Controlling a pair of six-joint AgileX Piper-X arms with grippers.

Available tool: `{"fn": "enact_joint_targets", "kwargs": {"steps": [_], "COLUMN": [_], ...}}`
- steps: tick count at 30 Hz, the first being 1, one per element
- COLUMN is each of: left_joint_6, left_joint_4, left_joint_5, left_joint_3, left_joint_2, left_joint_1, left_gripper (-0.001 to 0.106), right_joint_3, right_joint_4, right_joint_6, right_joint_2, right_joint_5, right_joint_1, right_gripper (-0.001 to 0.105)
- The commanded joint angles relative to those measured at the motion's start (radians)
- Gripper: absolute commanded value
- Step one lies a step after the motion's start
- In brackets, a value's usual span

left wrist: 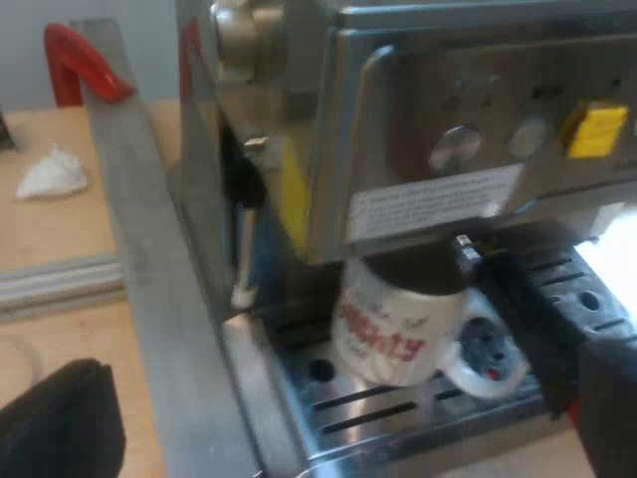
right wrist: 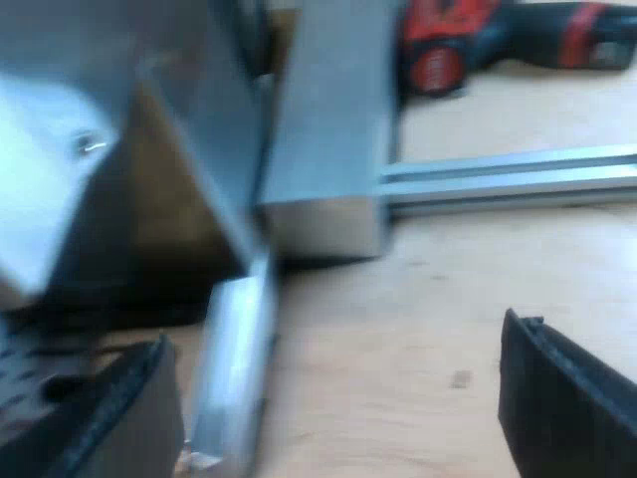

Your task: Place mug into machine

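Left hand (left wrist: 348,370) splayed, glossy white mug (left wrist: 398,319) on slotted steel tray (left wrist: 398,410), right hand (right wrist: 338,388) splayed too.

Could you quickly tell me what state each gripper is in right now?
Left gripper: open, holding nothing.
Right gripper: open, holding nothing.
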Motion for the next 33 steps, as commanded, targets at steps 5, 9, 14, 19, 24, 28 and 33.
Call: {"fn": "enact_joint_targets", "kwargs": {"steps": [5,9,14,19,24,28,33], "left_joint_6": [0.028,0.069,0.096,0.099,0.101,0.101,0.112], "left_joint_4": [0.044,0.068,0.112,0.112,0.157,0.276,0.414], "left_joint_5": [0.056,0.056,0.056,0.056,0.056,0.056,0.056], "left_joint_3": [-0.006,-0.006,0.002,0.004,0.004,0.006,-0.003], "left_joint_2": [-0.055,-0.099,-0.281,-0.390,-0.479,-0.561,-0.629], "left_joint_1": [0.156,0.156,0.156,0.156,0.156,0.156,0.156], "left_gripper": [0.093,0.093,0.093,0.093,0.093,0.093,0.093], "right_joint_3": [0.087,0.126,0.160,0.205,0.257,0.275,0.289], "right_joint_4": [0.038,0.075,0.158,0.210,0.215,0.231,0.254], "right_joint_6": [-0.052,-0.066,-0.127,-0.127,-0.125,-0.119,-0.119], "right_joint_2": [-0.157,-0.262,-0.451,-0.578,-0.701,-0.757,-0.753], "right_joint_5": [0.006,0.014,0.014,0.014,0.014,0.012,0.011], "right_joint_1": [-0.085,-0.085,-0.085,-0.085,-0.085,-0.085,-0.082], "right_gripper": [0.069,0.069,0.069,0.069,0.069,0.069,0.069]}}
